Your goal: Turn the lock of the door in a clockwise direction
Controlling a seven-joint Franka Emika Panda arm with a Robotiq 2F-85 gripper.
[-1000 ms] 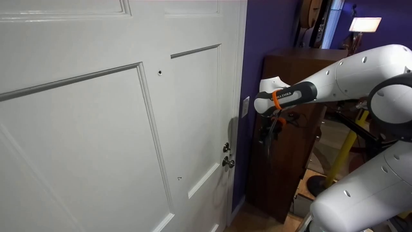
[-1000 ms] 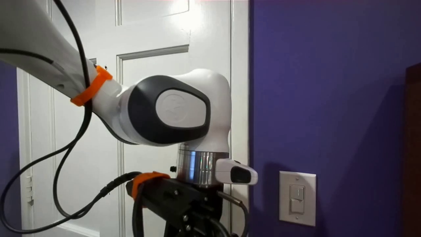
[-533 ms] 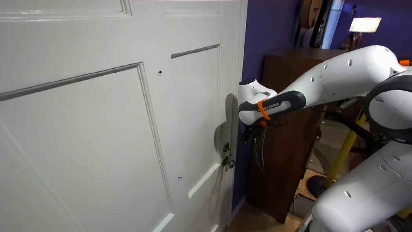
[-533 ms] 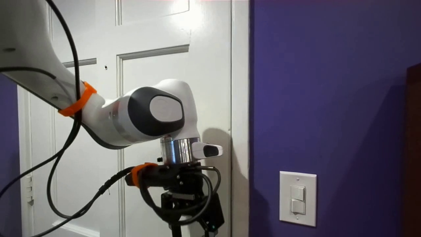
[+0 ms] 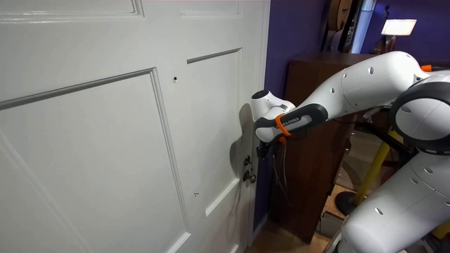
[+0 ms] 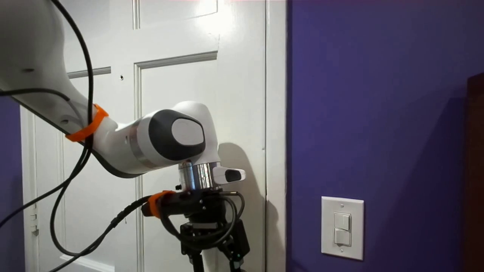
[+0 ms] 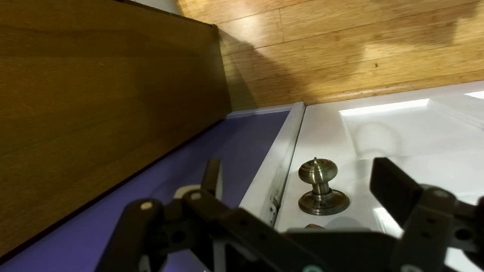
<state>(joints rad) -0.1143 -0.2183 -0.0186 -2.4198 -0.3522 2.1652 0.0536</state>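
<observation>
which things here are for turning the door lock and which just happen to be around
For the job:
small dark metal lock
large white panelled door
black two-fingered claw

Just around:
round brassy metal doorknob
dark brown wooden cabinet
white rectangular wall switch
lit pale-shaded lamp

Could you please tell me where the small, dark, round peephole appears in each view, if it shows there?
In an exterior view, the peephole sits left of centre, upper half.
In an exterior view, the peephole sits in the upper left.
Wrist view: not in it.
Shared landmark: the white panelled door, in all three views.
</observation>
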